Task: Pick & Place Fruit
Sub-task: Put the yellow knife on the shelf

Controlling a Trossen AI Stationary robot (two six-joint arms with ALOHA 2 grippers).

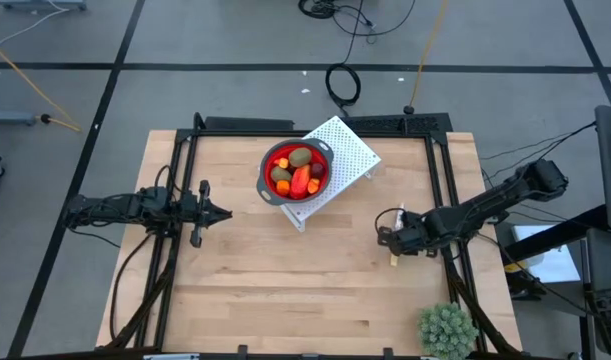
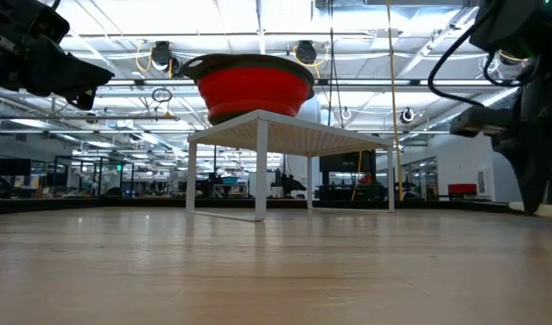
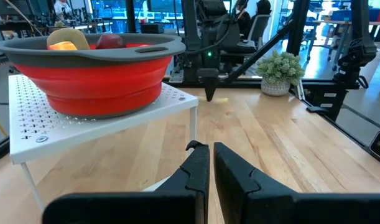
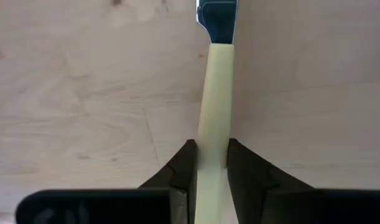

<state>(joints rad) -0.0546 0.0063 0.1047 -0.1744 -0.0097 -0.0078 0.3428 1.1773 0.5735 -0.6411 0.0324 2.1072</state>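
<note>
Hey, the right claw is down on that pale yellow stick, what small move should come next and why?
Probably a short straight lift. The right claw is shut on the pale yellow stick, which lies on the wooden table; raising it clears the surface before any sideways travel.

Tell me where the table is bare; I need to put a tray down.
The widest bare wood runs along the near edge, between the left hand and the spiky plant. The strip between the two hands is also open. It is crowded at the far middle, where the rack carries the fruit bowl, and around the right hand gripping a pale stick.
</note>
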